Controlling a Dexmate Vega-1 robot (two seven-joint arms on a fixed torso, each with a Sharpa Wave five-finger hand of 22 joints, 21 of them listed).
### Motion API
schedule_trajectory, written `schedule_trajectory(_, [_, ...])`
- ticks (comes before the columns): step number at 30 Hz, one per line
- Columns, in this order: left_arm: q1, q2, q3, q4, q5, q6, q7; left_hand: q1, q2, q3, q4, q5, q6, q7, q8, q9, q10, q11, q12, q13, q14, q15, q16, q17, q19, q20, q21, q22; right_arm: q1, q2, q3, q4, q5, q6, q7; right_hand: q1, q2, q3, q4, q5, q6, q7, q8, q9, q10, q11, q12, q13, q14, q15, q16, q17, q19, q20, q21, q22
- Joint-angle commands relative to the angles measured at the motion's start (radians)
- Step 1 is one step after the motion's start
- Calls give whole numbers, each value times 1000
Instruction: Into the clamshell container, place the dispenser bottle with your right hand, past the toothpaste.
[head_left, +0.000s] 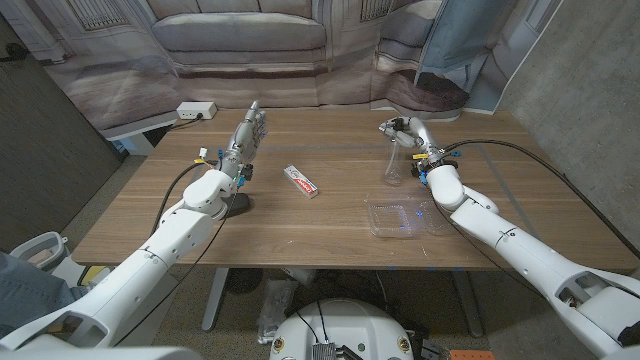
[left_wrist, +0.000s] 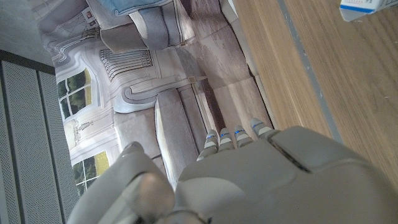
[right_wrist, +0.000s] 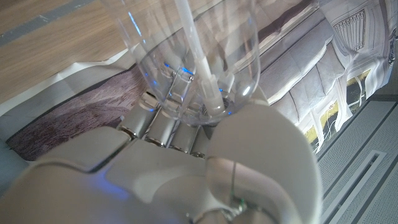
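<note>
Clamshell container (head_left: 403, 217): open on the worktop (head_left: 300, 230), near edge.
Toothpaste (head_left: 301, 181): mid-worktop, flat.
Left hand (head_left: 244, 138): fingers straight, together, holding nothing.
Right hand (head_left: 408, 133): fingers gripping dispenser bottle (head_left: 396, 166) top, beyond the container.

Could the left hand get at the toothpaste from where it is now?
Probably yes. The toothpaste lies in the open on the table just beside the left hand, which is raised and holds nothing, and nothing stands between them.
</note>
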Motion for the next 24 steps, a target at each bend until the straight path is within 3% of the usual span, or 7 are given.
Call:
schedule_trajectory(1, [-1, 2, -2, -1, -1, -1, -2, 5, 12, -4, -1, 3, 8, -1, -1, 5, 1, -4, 4, -1, -5, -2, -1, 3, 0, 2, -6, 1, -9, -2, 10, -15, -5, 14, -7, 4, -4, -5, 1, -3, 19, -4, 1, -2, 16, 5, -8, -2, 23, -78, 7, 4, 8, -112, 8, 2])
schedule_trajectory(24, [-10, 6, -2, 2, -4, 5, -11, 6, 14, -8, -1, 3, 9, 1, -1, 5, 1, -2, 4, -1, -5, -1, -2, 3, 2, 2, -13, 1, -48, -20, 44, -74, -7, 32, -22, 6, -2, -9, 4, -10, 29, -6, -14, -5, 26, 0, -19, -13, 35, -78, 6, 7, 11, -112, 20, 5])
